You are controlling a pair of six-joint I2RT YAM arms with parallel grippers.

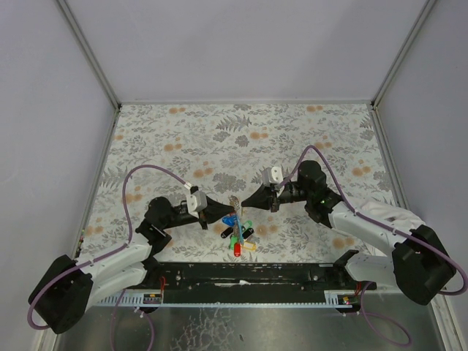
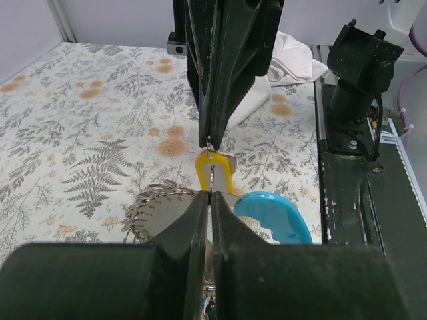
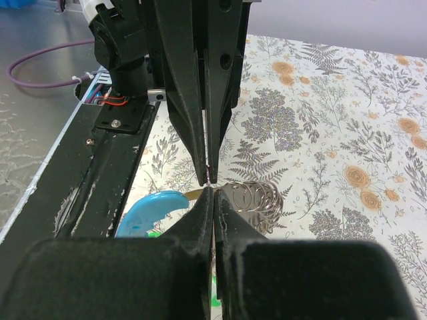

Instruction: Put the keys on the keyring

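fingers (image 2: 187,230) pressed shut, yellow key (image 2: 213,172) hanging from the right tips

both pairs are clenched, with no gap showing. the left gripper (image 2: 210,195) and right gripper (image 2: 210,142) point at each other nose to nose above the floral table (image 1: 183,131). the yellow key's plastic head hangs down from the right tips. its far end touches the right tips and its near end hangs free, short of the left tips. the keyring (image 2: 157,200), a coil of thin metal loops, sits just beside the left tips and touches them. a blue piece (image 2: 273,217) lies on the other side of those tips. in the top view the other keys (image 1: 240,238), with red, green and yellow heads, are bunched just on the near side of the meeting tips.
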